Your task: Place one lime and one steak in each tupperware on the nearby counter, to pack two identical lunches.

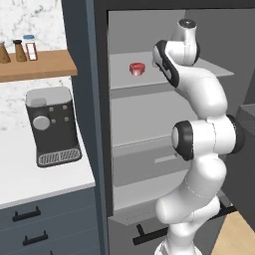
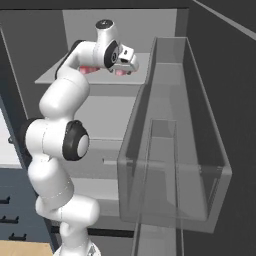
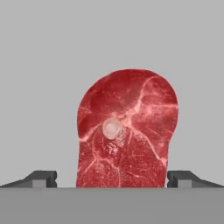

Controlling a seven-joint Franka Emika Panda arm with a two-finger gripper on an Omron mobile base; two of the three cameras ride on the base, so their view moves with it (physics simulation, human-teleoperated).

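A red marbled steak (image 3: 127,131) with a small pale bone spot lies on the grey fridge shelf, directly ahead of my gripper (image 3: 113,179). The jaws are open, one dark tip on either side of the meat's near end, with nothing held. In the right base view my gripper (image 2: 123,66) hangs over the upper shelf with that pink steak (image 2: 121,73) just beneath it. A second steak (image 2: 89,70) lies to its left and is seen again, the steak (image 1: 137,68), in the left base view. The white counter (image 1: 30,179) is at the left. Limes and tupperware are out of view.
The fridge stands open, with grey shelves (image 1: 149,119) and a drawer below. Its door, with clear bins (image 2: 175,150), juts out on the right. A coffee machine (image 1: 52,124) stands on the counter, and a wooden wall shelf (image 1: 35,64) with shakers hangs above it.
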